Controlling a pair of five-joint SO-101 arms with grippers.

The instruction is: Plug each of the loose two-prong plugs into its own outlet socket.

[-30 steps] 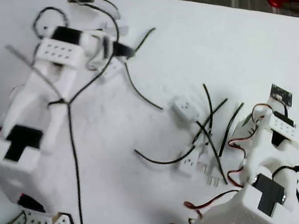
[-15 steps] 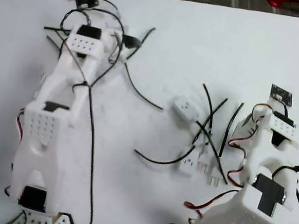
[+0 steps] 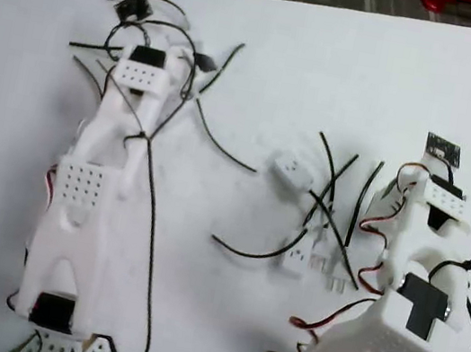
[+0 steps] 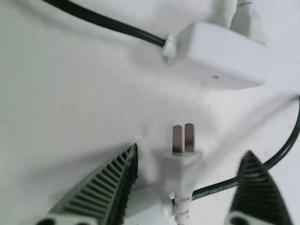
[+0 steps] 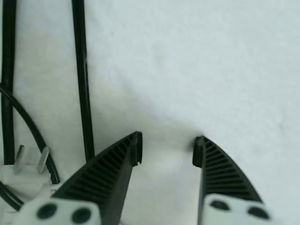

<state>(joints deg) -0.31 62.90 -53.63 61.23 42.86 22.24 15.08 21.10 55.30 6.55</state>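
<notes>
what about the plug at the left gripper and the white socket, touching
Apart. The left wrist view shows bare table between the plug and the socket.

Two arms stood at the desk (image 3: 328, 65): left arm (image 3: 86, 195) and right arm (image 3: 391, 331). Two white outlet sockets showed, a mid-desk socket (image 3: 291, 170) and a second socket (image 4: 229, 56), with two two-prong plugs (image 4: 182, 161) near the second. The mid-desk plug cluster (image 3: 316, 265) was too tangled to count.

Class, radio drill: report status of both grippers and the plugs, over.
Left gripper open, astride a loose plug, prongs toward the socket block. Right gripper open over table, a second plug beside it. Nothing between prongs and block.
</notes>
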